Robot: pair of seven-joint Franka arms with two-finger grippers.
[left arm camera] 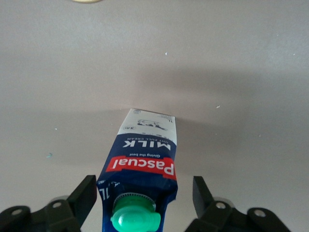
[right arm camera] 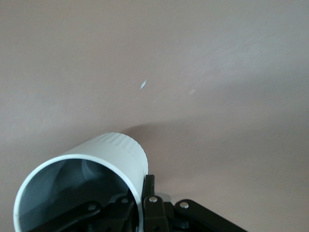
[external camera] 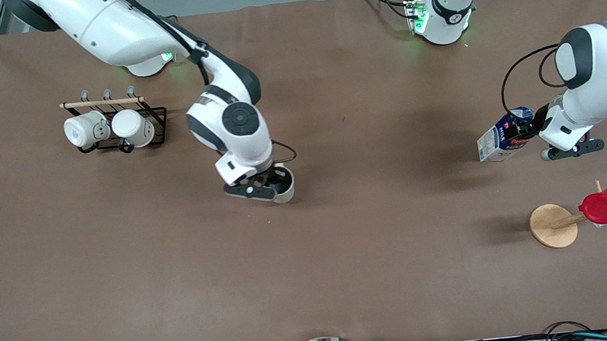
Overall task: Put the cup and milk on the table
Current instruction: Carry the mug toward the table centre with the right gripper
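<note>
Front view first: your right tool [external camera: 266, 188] is clamped on the cup's [external camera: 284, 186] rim, one finger inside, low over mid-worktop [external camera: 347, 272], the cup tilted with its dark mouth toward the wrist. Your left tool [external camera: 572, 151] straddles the milk [external camera: 503, 137] — fingers [left arm camera: 83, 195] spread wide, not gripping. The blue-and-white carton stands upright, green cap [left arm camera: 135, 217] toward the wrist, long axis running straight away from it.

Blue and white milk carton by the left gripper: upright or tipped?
Upright. The blue and white milk carton stands on the brown table, green cap up, between the open left gripper fingers, neither touching it.
</note>
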